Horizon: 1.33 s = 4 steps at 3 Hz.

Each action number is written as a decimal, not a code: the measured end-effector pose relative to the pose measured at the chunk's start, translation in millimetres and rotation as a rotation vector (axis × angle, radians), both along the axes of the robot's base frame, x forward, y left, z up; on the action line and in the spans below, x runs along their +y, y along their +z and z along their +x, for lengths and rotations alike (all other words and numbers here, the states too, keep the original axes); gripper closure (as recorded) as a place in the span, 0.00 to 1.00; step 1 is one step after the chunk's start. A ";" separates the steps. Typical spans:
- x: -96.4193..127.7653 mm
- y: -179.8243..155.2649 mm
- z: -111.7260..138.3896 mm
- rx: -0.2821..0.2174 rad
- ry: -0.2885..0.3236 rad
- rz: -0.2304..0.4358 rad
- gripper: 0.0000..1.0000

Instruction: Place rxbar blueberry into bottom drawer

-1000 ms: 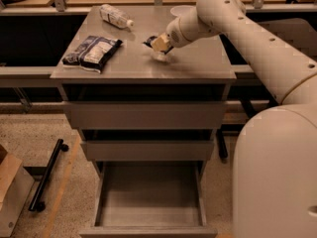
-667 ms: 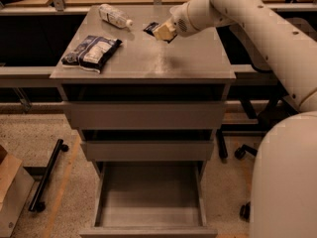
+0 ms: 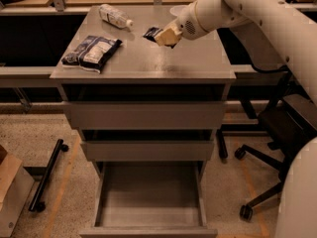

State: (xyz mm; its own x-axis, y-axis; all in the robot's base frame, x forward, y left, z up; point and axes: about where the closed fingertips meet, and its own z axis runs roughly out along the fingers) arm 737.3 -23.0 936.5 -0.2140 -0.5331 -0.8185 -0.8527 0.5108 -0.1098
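My gripper [image 3: 162,35] hovers above the back middle of the grey cabinet top [image 3: 198,63]. It is shut on the rxbar blueberry [image 3: 151,32], a small dark navy wrapper that sticks out to the left of the tan fingers and is lifted off the surface. The bottom drawer [image 3: 148,202] is pulled wide open at the foot of the cabinet, and its plain grey floor is bare. The two upper drawers are pushed in.
A dark-and-white crinkled bag [image 3: 91,52] lies at the top's left edge. A clear plastic bottle [image 3: 114,15] lies on its side at the back left. A black office chair [image 3: 277,133] stands to the right. A black bar [image 3: 47,175] and a cardboard box [image 3: 10,192] lie on the floor at left.
My gripper has lifted off the cabinet top with the rxbar blueberry in it and moved up and towards the back.
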 end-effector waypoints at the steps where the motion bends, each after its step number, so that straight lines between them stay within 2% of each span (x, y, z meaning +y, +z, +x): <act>1: -2.7 -16.7 -40.2 0.077 0.008 0.018 1.00; 2: -2.6 -35.4 -88.8 0.139 0.011 0.027 1.00; 3: -3.9 -47.9 -145.7 0.196 -0.029 0.038 1.00; 4: -3.8 -78.4 -162.4 0.248 -0.019 0.006 1.00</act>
State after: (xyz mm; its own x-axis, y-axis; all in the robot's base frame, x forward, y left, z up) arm 574.9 -26.8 858.1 -0.4187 -0.5223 -0.7429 -0.8435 0.5268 0.1051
